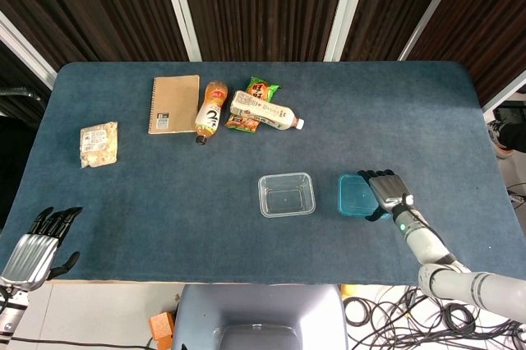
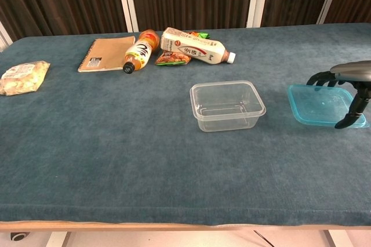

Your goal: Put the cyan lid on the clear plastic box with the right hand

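The cyan lid (image 1: 354,195) (image 2: 320,104) sits right of the clear plastic box (image 1: 287,194) (image 2: 227,105), a small gap apart. My right hand (image 1: 387,192) (image 2: 345,87) grips the lid's right side, fingers at the far edge and thumb against the near edge. In the chest view the lid looks raised a little off the cloth. The box stands upright and has nothing in it. My left hand (image 1: 37,243) hangs off the table's front left corner, fingers extended, holding nothing.
At the back of the blue table (image 1: 164,202) lie a notebook (image 1: 173,103), a tea bottle (image 1: 211,110), a milk-tea bottle (image 1: 263,111) over snack packets (image 1: 262,86), and a wrapped snack (image 1: 99,144) at the left.
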`<control>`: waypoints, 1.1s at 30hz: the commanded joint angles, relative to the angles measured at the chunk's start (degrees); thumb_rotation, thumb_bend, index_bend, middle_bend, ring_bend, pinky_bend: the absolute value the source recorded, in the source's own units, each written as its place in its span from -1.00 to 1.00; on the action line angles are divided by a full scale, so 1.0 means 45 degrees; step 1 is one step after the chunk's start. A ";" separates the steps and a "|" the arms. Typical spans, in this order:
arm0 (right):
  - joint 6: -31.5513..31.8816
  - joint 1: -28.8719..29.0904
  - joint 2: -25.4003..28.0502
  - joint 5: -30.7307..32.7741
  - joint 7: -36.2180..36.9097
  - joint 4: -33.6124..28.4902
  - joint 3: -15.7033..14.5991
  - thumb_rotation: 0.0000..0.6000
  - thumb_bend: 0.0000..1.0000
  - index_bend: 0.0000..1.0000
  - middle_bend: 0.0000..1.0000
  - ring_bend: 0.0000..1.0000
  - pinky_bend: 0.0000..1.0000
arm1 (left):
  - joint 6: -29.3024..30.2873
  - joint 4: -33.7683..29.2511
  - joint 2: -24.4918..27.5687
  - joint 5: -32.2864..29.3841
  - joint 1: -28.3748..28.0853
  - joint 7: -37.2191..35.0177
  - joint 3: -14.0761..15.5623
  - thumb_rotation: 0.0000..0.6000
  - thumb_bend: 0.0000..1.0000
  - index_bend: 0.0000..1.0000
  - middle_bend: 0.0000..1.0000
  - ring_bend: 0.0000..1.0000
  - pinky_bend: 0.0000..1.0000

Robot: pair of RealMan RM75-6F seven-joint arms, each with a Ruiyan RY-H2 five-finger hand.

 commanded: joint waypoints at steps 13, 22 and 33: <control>-0.0180 0.0393 0.1495 -0.2123 0.2049 -0.2988 0.2161 1.00 -0.92 0.35 -0.27 -0.60 -0.74 | 0.0070 0.0243 -0.0067 -0.0093 0.0134 -0.0244 -0.0065 1.00 -0.35 -1.00 -0.76 -0.71 -0.82; -0.0608 0.1852 0.0199 -0.0610 0.0360 -0.2955 0.2230 1.00 -0.92 0.31 -0.27 -0.60 -0.76 | 0.0017 0.0304 -0.0078 -0.0183 0.0156 -0.0315 -0.0111 1.00 -0.36 -1.00 -0.75 -0.71 -0.82; 0.0429 0.2789 -0.0815 0.1724 -0.1581 -0.2941 0.1715 1.00 -0.92 0.30 -0.27 -0.60 -0.78 | -0.0047 0.0282 -0.0055 -0.0160 0.0114 -0.0278 -0.0148 1.00 -0.36 -1.00 -0.76 -0.71 -0.82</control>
